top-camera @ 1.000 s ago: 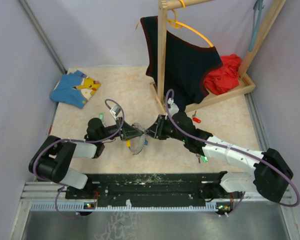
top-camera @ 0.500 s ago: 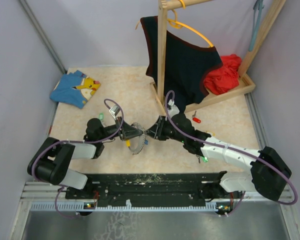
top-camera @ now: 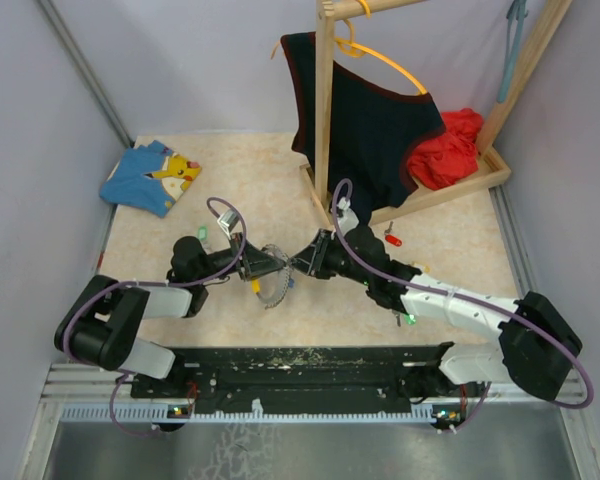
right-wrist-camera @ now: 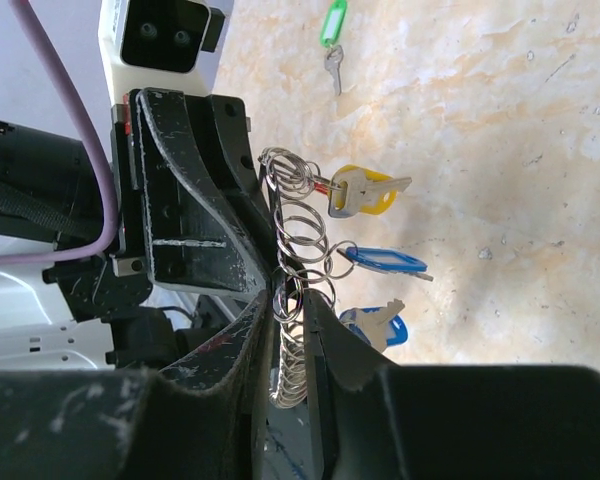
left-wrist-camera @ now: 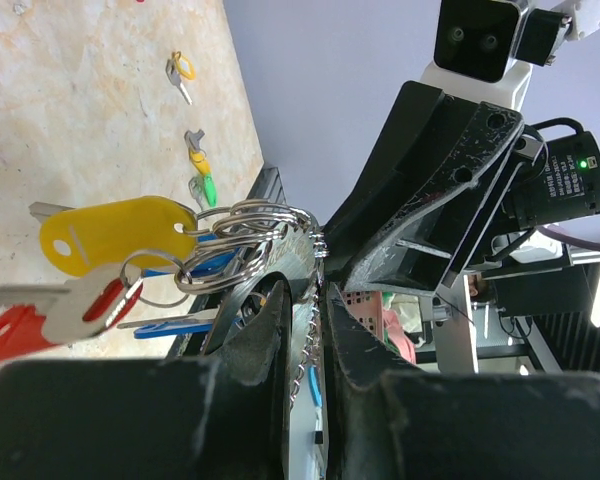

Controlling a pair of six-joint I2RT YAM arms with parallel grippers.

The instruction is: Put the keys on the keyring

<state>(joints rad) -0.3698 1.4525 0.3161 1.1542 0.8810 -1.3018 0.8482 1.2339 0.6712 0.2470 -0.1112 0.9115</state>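
Barely moved, my left gripper (left-wrist-camera: 305, 300) and right gripper (right-wrist-camera: 288, 295) clamp the keyring (left-wrist-camera: 250, 240), partly loaded; loose keys (left-wrist-camera: 200, 186) remain unthreaded.

Above the tabletop (top-camera: 260, 170), the left claw (top-camera: 263, 266) and right claw (top-camera: 302, 262) point at each other, tips nearly touching, with the keyring (top-camera: 273, 286) bunched between and just below them. A red-headed key (top-camera: 392, 240) lies near the wooden rack (top-camera: 325, 120). A green-tagged key (top-camera: 202, 234) lies beside the left arm. A blue garment (top-camera: 152, 176) sits far left.
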